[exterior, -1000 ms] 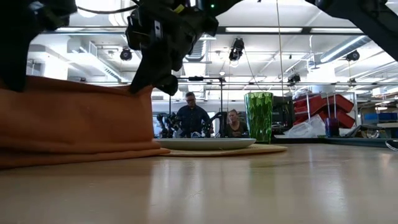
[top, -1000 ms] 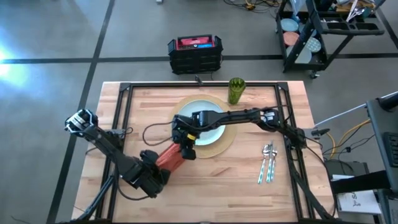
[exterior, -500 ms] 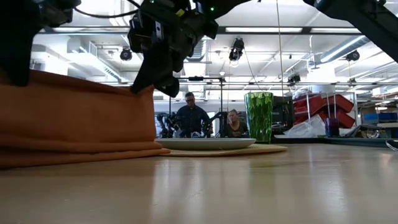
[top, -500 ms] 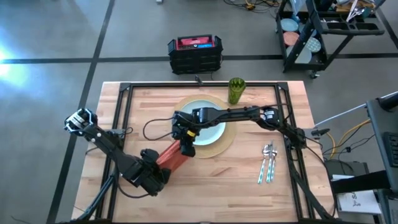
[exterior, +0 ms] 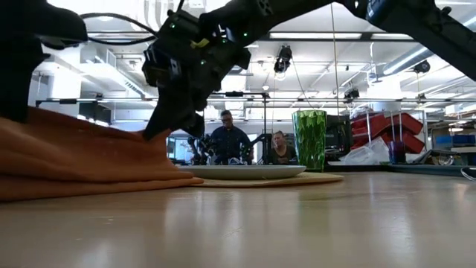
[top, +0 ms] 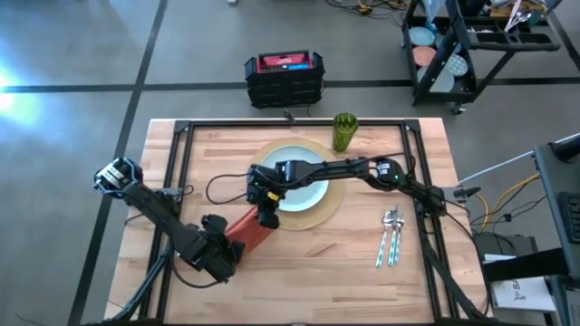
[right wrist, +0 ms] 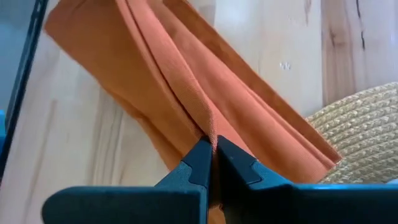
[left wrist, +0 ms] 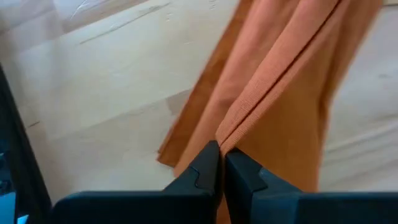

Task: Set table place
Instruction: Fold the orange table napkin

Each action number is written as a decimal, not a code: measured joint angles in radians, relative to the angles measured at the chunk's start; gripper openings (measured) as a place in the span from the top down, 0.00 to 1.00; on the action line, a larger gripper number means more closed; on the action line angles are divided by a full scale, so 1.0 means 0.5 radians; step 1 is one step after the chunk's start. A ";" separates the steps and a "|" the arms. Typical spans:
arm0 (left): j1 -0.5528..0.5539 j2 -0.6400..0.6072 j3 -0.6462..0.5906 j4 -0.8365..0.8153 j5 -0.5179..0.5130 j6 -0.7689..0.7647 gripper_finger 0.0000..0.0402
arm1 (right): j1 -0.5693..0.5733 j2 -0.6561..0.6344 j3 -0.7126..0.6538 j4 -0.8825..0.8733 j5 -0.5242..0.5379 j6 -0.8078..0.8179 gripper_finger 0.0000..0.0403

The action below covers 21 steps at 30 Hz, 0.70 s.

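Napkin (top: pixel 246 227), orange cloth, stretched between both pincers near the middle of the desk (top: pixel 362 272), a bit toward the front-left, one end just beside the placemat (top: pixel 328 206). Left pincer (top: pixel 227 241) pinching the napkin's front-left end; left wrist view shows its fingers pressed together on a folded edge of the cloth (left wrist: pixel 273 93). Right pincer (top: pixel 266 215) pinching the other end at the placemat's left rim; right wrist view shows fingers pressed together on a cloth fold (right wrist: pixel 174 87), woven placemat edge (right wrist: pixel 367 124) alongside. Low view: napkin (exterior: pixel 82 160) sags in folds onto the desk (exterior: pixel 297 223), right pincer (exterior: pixel 160 126) gripping its raised corner. Plate (top: pixel 299 186) sits centred on the placemat, partly under the right arm. Green cup (top: pixel 343 131) upright near the back edge, just beyond the placemat. Cutlery (top: pixel 390 237) lies together toward the front-right, well apart from the placemat. Low view background: two people (exterior: pixel 230 141), one standing, one seated, far behind the desk.
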 joint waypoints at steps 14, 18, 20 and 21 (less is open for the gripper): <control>0.007 0.000 -0.218 0.158 -0.079 -0.038 1.00 | -0.073 0.007 0.002 0.019 0.046 0.035 1.00; 0.012 -0.001 -0.219 0.194 -0.143 -0.036 1.00 | -0.093 0.007 0.002 0.014 0.041 0.017 1.00; 0.014 -0.004 -0.219 0.213 -0.151 -0.035 1.00 | -0.092 0.007 0.002 0.014 0.042 0.002 1.00; 0.014 -0.008 -0.219 0.225 -0.150 -0.036 1.00 | -0.089 0.007 0.002 0.014 0.041 0.003 1.00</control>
